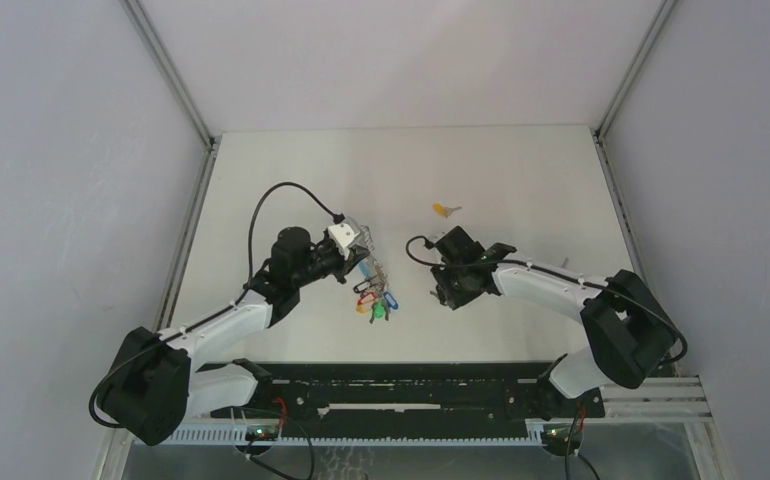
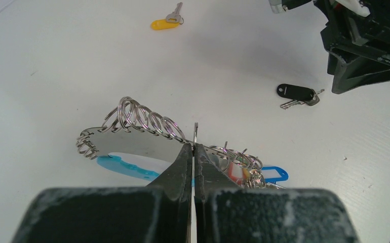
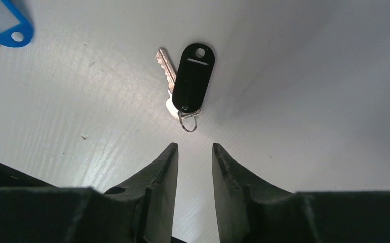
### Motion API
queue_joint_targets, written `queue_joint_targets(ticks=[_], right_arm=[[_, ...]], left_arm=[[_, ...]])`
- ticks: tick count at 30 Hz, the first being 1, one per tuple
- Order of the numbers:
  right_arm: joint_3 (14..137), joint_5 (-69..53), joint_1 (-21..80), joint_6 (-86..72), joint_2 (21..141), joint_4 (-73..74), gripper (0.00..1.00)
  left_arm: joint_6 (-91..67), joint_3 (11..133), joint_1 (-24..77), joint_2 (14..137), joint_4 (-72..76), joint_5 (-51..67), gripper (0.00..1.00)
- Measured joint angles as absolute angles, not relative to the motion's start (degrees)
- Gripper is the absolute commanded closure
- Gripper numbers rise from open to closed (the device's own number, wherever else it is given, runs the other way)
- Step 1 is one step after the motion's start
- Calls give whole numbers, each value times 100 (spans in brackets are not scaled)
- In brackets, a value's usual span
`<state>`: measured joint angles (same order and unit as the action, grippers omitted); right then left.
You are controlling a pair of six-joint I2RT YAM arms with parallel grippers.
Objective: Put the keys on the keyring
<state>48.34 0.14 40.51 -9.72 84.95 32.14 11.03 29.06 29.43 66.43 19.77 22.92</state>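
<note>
The keyring (image 1: 376, 292) is held up over mid-table: a grey chain of metal rings (image 2: 142, 119), a light-blue band (image 2: 124, 167) and several coloured tags (image 2: 274, 173). My left gripper (image 2: 194, 146) is shut on one thin metal ring of the keyring and holds it upright; it also shows in the top view (image 1: 365, 262). A key with a black tag (image 3: 193, 76) lies flat on the table just beyond my right gripper (image 3: 194, 149), which is open and empty above it. This key also shows in the left wrist view (image 2: 297, 92). A key with a yellow tag (image 1: 446, 209) lies farther back (image 2: 165, 23).
The white table (image 1: 521, 180) has grey walls on the left, right and back. My right arm's black wrist (image 2: 360, 45) hangs close to the right of the keyring. A black rail (image 1: 401, 385) runs along the near edge.
</note>
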Motion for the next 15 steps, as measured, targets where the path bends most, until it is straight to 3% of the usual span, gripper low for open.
queue_joint_targets(ticks=[15], right_arm=[[5424,683,4742,-89,8868,3518,72]], left_arm=[[1103,2906,2943,6643,1970,2314,100]])
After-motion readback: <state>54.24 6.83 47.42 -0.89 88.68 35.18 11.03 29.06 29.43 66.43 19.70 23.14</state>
